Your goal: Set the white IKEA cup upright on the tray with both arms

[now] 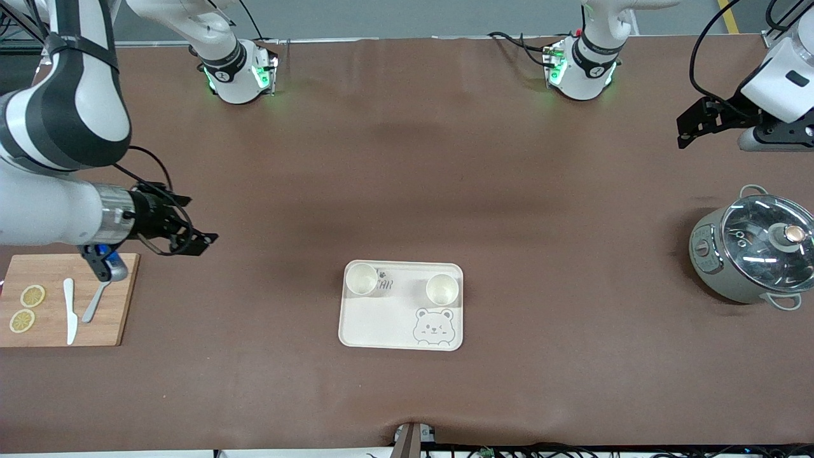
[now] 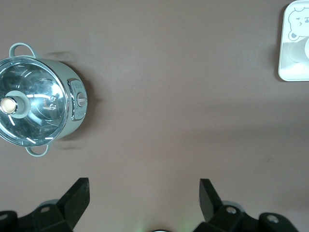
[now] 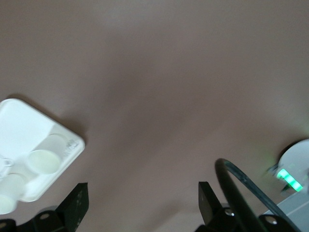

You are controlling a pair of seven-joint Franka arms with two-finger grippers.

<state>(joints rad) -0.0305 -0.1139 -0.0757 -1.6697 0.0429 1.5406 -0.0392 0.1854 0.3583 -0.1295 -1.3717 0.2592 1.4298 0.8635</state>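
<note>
The cream tray [image 1: 375, 324] with the bear drawing lies mid-table. Two white cups stand upright on it, one [image 1: 361, 278] toward the right arm's end, the other [image 1: 442, 289] toward the left arm's end. My right gripper [image 1: 194, 219] hangs open and empty over bare table next to the cutting board. Its wrist view shows the tray [image 3: 19, 125] with both cups [image 3: 44, 161] off to one side of its open gripper [image 3: 142, 198]. My left gripper [image 1: 690, 124] is open and empty over bare table by the pot. In its wrist view the gripper [image 2: 144, 195] is far from the tray [image 2: 288, 72].
A wooden cutting board [image 1: 121, 318] with two lemon slices, a white knife [image 1: 70, 312] and a spoon lies at the right arm's end. A grey-green pot [image 1: 753, 251] with a glass lid, also in the left wrist view [image 2: 36, 104], stands at the left arm's end.
</note>
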